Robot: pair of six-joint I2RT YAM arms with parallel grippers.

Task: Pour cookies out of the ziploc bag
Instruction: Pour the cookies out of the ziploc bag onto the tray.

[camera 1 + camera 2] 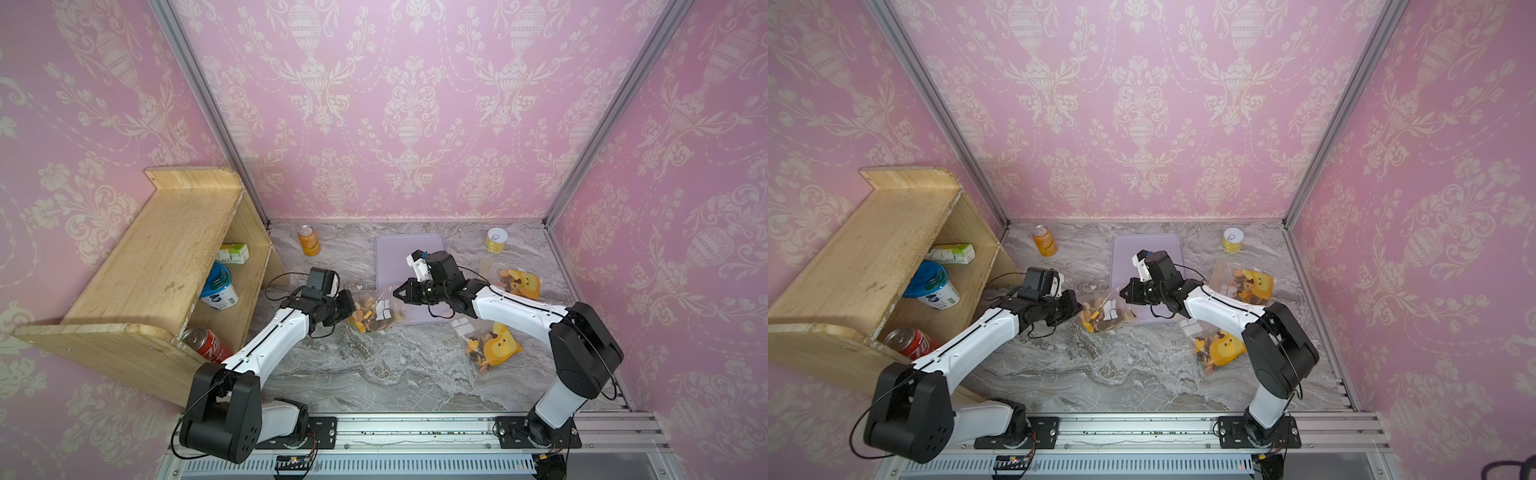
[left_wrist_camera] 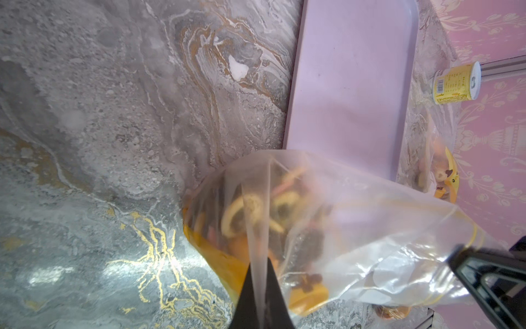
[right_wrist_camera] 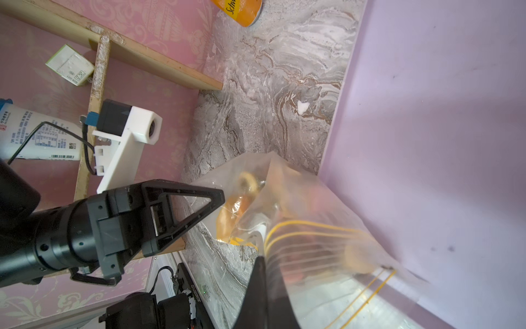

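Observation:
A clear ziploc bag (image 1: 384, 309) (image 1: 1111, 309) lies at the near left corner of a lilac tray (image 1: 411, 249), stretched between both grippers. The cookies (image 1: 368, 318) (image 2: 244, 210), orange, tan and dark brown, are heaped inside its left end. My left gripper (image 1: 353, 309) (image 2: 259, 262) is shut on a fold of the bag's plastic at that end. My right gripper (image 1: 397, 293) (image 3: 264, 259) is shut on the bag's edge with the yellow zip lines, over the tray's rim. Part of the cookies is blurred behind the plastic.
Two more bags with yellow animal faces lie to the right (image 1: 515, 282) (image 1: 494, 347). An orange can (image 1: 308, 240) and a yellow can (image 1: 496, 240) stand at the back. The wooden shelf (image 1: 166, 257) on the left holds a carton, a tub and a red can.

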